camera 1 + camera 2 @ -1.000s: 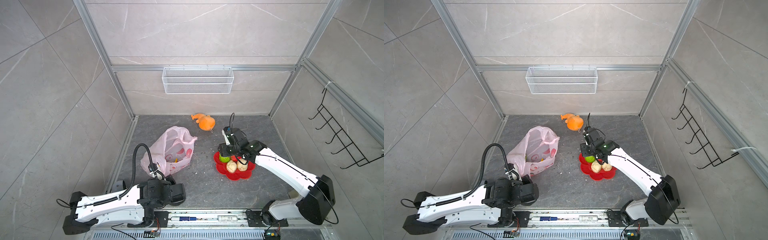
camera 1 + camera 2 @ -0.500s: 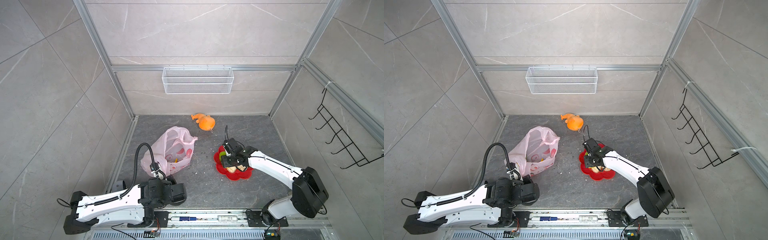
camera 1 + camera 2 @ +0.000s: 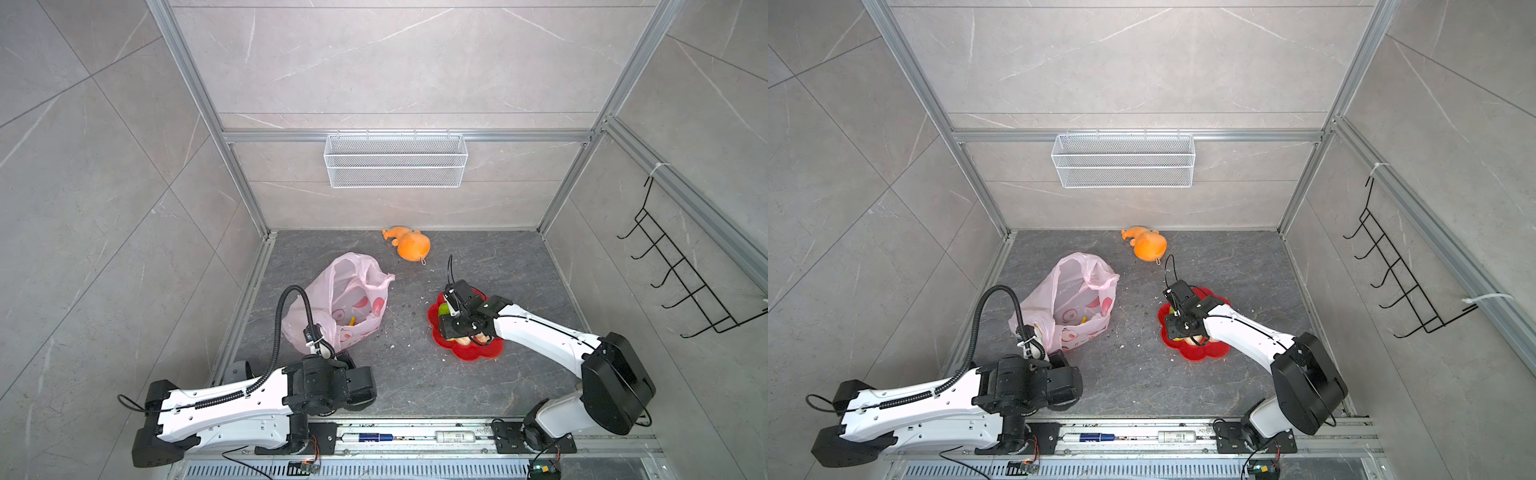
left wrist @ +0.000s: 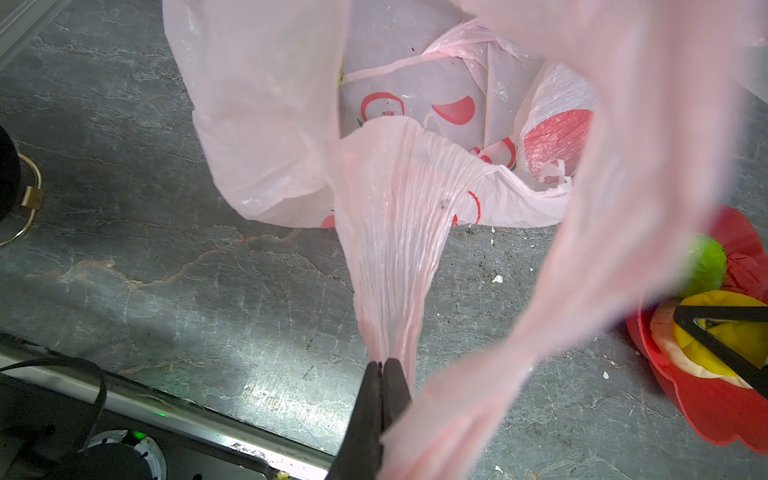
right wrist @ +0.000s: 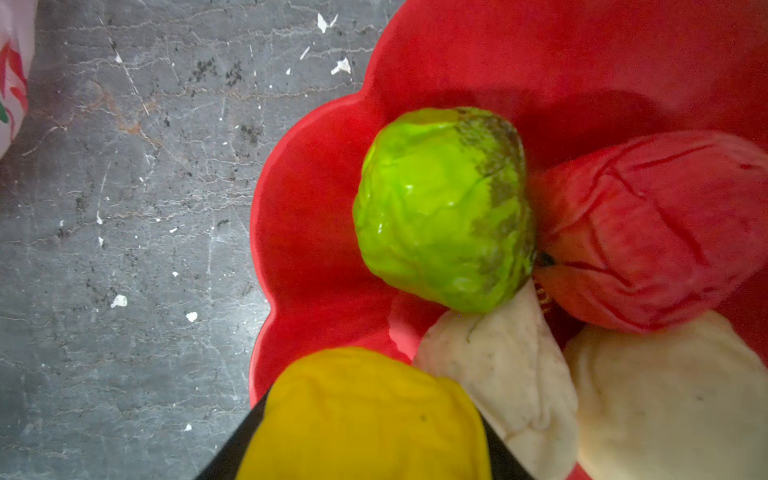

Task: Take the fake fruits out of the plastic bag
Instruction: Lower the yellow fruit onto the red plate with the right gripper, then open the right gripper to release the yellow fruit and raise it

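The pale-pink plastic bag [image 3: 345, 303] [image 3: 1067, 299] lies open at the left of the floor, with a yellow banana [image 3: 352, 321] showing inside it. My left gripper [image 4: 384, 363] is shut on one stretched handle of the bag [image 4: 390, 232]. My right gripper [image 5: 370, 432] is shut on a bumpy yellow ball [image 5: 365, 407] just above the left rim of the red flower-shaped plate [image 5: 316, 232] [image 3: 478, 353]. In the plate lie a green ball [image 5: 436, 208] [image 3: 444, 308], a red ball [image 5: 648, 237] and two beige lumps [image 5: 498, 365] [image 5: 673, 399].
An orange plush toy [image 3: 409, 245] lies near the back wall. A white wire basket [image 3: 395, 160] hangs on the back wall and a black hook rack [image 3: 681, 282] on the right wall. Small crumbs dot the grey floor between bag and plate.
My right arm has come down and slightly forward over the plate's left side. The left arm and the bag have stayed where they were.
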Controlling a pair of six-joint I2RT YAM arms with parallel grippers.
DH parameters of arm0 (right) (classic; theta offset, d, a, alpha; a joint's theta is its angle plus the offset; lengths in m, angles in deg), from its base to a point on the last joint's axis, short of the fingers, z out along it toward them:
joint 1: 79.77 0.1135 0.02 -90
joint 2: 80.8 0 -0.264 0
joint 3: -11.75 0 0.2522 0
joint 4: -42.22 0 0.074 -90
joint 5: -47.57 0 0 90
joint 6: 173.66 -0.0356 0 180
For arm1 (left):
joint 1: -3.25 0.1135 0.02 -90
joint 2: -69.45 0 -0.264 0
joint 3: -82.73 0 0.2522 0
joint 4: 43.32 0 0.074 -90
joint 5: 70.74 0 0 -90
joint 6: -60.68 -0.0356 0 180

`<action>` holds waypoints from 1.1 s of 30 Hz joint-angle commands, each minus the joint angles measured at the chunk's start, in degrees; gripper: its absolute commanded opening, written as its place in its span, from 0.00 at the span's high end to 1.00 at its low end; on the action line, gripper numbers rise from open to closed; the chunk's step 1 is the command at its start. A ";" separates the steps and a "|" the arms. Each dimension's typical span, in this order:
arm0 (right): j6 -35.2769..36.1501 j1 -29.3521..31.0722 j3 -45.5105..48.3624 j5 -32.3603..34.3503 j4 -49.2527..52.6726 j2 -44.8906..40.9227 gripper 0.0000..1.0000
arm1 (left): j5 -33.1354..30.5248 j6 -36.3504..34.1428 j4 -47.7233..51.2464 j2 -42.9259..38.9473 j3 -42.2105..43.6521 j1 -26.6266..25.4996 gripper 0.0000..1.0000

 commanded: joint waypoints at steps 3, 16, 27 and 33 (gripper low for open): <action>0.12 0.62 -0.03 0.20 -0.19 1.08 0.41 | -0.96 -0.70 0.41 -0.45 -1.65 0.00 1.00; 0.13 1.42 -2.04 2.07 1.47 1.24 0.25 | -1.38 -1.23 0.50 -1.54 -1.68 -0.04 1.00; 4.14 2.81 -11.81 1.04 5.71 -2.89 0.23 | -6.40 -12.70 4.74 -2.60 -9.93 0.86 1.00; 11.11 6.53 -21.95 -2.24 1.29 0.56 0.22 | -5.91 -15.42 6.42 -2.07 -13.16 0.91 1.00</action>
